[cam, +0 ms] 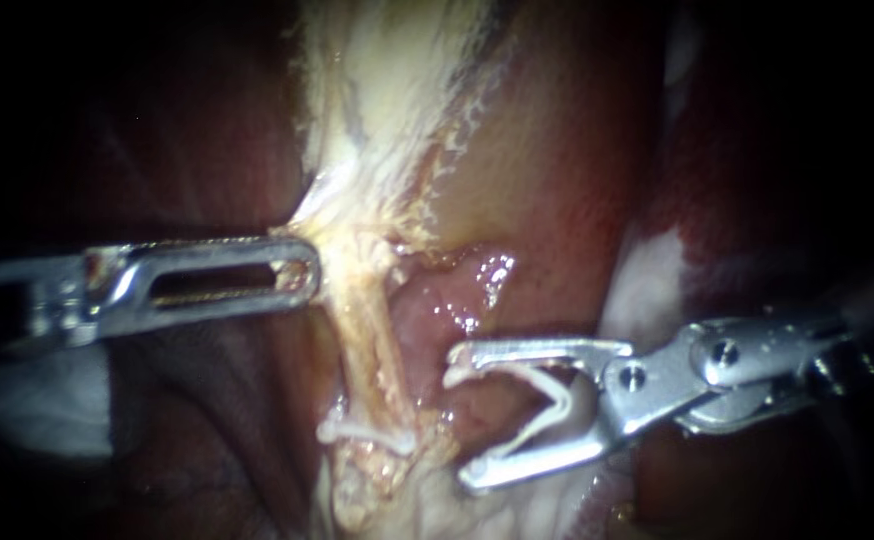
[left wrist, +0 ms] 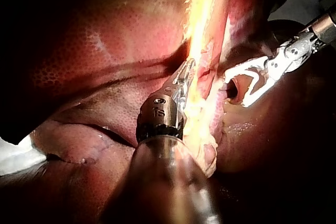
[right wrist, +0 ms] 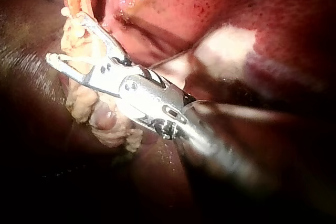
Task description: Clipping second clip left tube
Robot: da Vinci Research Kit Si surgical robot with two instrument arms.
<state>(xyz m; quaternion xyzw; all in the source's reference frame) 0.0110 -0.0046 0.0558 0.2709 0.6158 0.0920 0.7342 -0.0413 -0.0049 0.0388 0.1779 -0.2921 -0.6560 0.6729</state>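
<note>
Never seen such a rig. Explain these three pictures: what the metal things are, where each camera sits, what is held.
Two slender surgical instruments work on pig tissue at a bench. One picture is from an endoscope close to the tissue; the other two are from cameras on each instrument's arm. The left instrument comes in from the left, jaws shut on pale tissue beside the pale tube. The right instrument comes in from the right, jaws wide, carrying an open white clip, not yet around the tube. A closed clip already crosses the tube lower down. The mottled red surface is liver.
</note>
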